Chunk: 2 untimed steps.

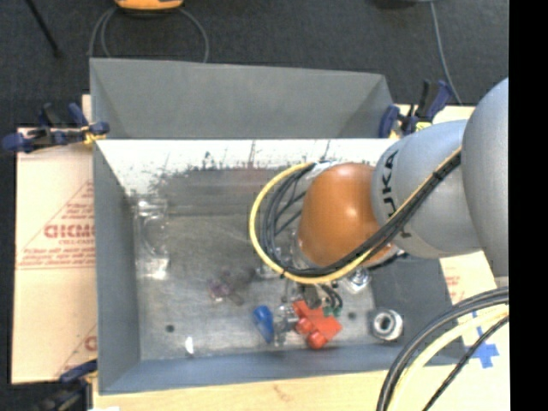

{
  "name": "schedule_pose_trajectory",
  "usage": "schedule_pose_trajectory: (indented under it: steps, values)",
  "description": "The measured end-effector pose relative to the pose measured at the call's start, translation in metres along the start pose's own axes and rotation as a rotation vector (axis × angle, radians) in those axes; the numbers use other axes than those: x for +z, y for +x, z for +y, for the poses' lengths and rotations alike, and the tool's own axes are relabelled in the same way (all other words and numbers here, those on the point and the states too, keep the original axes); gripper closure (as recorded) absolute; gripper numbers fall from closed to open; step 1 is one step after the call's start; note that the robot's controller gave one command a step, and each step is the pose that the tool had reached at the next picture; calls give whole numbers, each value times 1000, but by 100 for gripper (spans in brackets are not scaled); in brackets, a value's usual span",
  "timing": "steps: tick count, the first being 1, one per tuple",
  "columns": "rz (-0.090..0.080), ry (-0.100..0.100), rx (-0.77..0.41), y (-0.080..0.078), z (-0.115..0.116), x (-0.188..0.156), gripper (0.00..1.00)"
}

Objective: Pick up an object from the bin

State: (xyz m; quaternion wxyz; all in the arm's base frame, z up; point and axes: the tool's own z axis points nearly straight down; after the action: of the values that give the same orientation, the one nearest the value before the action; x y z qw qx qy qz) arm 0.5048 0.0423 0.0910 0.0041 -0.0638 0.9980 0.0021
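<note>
My gripper [310, 302] reaches down beneath the arm's orange cover, near the bin's front wall, right of the middle. Directly below it lies a red-orange blocky plastic thing [317, 327], which touches or nearly touches the gripper's tip. Just to its left is a small blue oblong thing [264, 321], tilted. A silver metal ring-shaped nut [385, 324] rests on the floor to the right of the red thing. Whether anything sits in the gripper is hidden by the wrist.
A small purple thing [224, 291] lies left of the gripper toward the bin's middle. A clear plastic cup [152, 231] lies at the left side. A tiny white bit [189, 344] sits near the front left corner. The arm covers the bin's right half.
</note>
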Motion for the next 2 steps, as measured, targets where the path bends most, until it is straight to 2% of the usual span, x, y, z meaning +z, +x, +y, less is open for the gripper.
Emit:
schedule_pose_trajectory:
  steps: [1, 2]
  values:
    - [-3, 1, 3, -1, -1, -1, 100]
    - [-2, 5, -254, 14, 16, -157, 100]
